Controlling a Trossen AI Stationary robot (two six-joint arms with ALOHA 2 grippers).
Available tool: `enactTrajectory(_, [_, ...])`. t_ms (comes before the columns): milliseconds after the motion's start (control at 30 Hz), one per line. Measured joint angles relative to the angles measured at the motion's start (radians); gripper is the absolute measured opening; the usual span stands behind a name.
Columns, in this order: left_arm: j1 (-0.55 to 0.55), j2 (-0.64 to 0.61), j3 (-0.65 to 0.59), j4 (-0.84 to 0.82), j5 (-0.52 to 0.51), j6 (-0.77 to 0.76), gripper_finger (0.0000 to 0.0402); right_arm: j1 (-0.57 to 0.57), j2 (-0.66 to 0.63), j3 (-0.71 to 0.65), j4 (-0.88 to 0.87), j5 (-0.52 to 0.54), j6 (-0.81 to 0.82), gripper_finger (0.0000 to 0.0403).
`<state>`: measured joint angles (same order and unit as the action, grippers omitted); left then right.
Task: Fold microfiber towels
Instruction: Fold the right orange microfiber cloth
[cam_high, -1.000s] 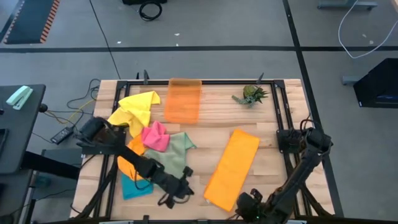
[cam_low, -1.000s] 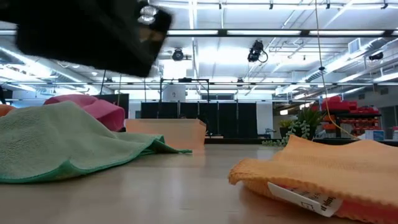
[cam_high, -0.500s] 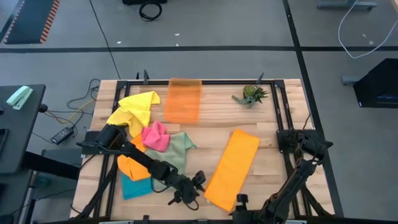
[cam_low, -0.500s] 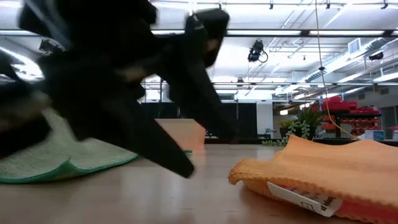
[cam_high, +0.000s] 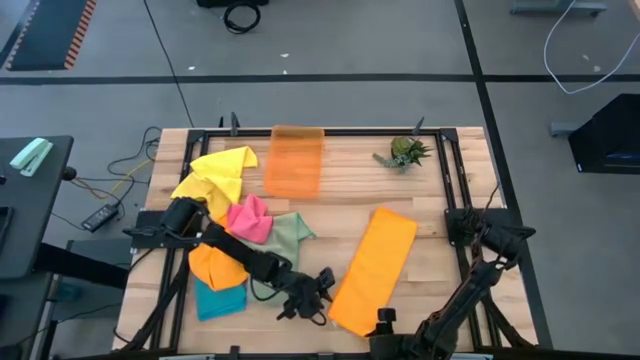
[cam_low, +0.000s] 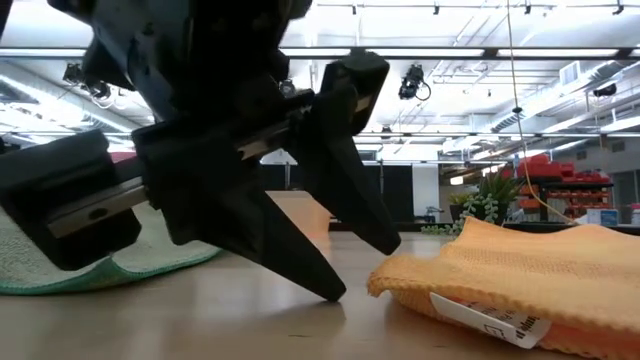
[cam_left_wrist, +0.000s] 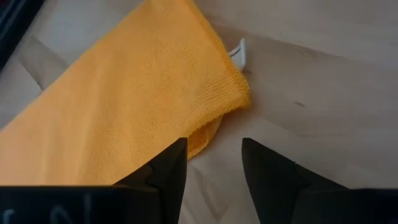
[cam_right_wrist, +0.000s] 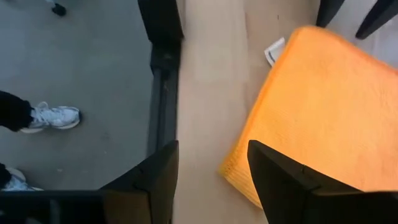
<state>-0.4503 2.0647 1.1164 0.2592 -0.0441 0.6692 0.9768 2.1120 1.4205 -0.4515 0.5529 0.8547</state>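
A folded orange-yellow microfiber towel (cam_high: 375, 265) lies flat on the table as a long strip, its white tag (cam_left_wrist: 239, 53) at the near end. My left gripper (cam_high: 322, 290) (cam_low: 362, 270) (cam_left_wrist: 213, 143) stands open, low over the table, just left of that end's corner (cam_left_wrist: 233, 93). My right gripper (cam_high: 384, 318) (cam_right_wrist: 212, 146) is open at the table's near edge, over the other near corner (cam_right_wrist: 239, 171), its fingers on either side. Whether either gripper touches the cloth I cannot tell. Yellow (cam_high: 220, 170), pink (cam_high: 250, 218), sage green (cam_high: 288, 240), orange (cam_high: 215, 268) and teal (cam_high: 218, 300) towels lie heaped at the left.
An orange tray (cam_high: 295, 160) and a small green plant (cam_high: 405, 152) stand at the far side. The table's dark frame rail (cam_right_wrist: 163, 62) runs close by my right gripper. A person's shoes (cam_right_wrist: 56, 116) show on the floor beyond it. Bare wood lies between the heap and the folded towel.
My left gripper has gone toward the table's right, down to the folded towel's near corner, and has rolled about its own axis. My right gripper has sunk a little toward the towel's near end and has rolled too. The towels have stayed where they were.
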Motion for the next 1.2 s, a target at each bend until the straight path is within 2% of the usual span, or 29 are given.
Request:
enactTrajectory(133, [0.004,0.000,0.000,0.002,0.013,0.006,0.0160,-0.007,0.005,-0.014,0.006,-0.004,0.006,0.0200])
enactTrajectory(367, [-0.024,0.000,-0.001,0.027,0.008,0.155,0.0160,-0.011,0.005,-0.072,0.042,-0.004,0.062,0.0200])
enactTrajectory(500, [-0.025,0.000,-0.001,0.028,0.011,0.167,0.0160,-0.011,0.005,-0.111,0.130,-0.015,0.062,0.0200])
enactTrajectory(833, [-0.016,0.013,0.002,0.062,0.015,0.285,0.0162,-0.019,0.004,-0.132,0.145,-0.024,0.082,0.0200])
enactTrajectory(1033, [0.000,0.088,0.118,0.027,0.016,0.283,0.0162,-0.032,0.003,-0.132,0.144,-0.032,0.087,0.0195])
enactTrajectory(1200, [0.004,0.100,0.171,-0.093,0.016,0.313,0.0157,-0.039,0.003,-0.132,0.144,-0.042,0.086,0.0169])
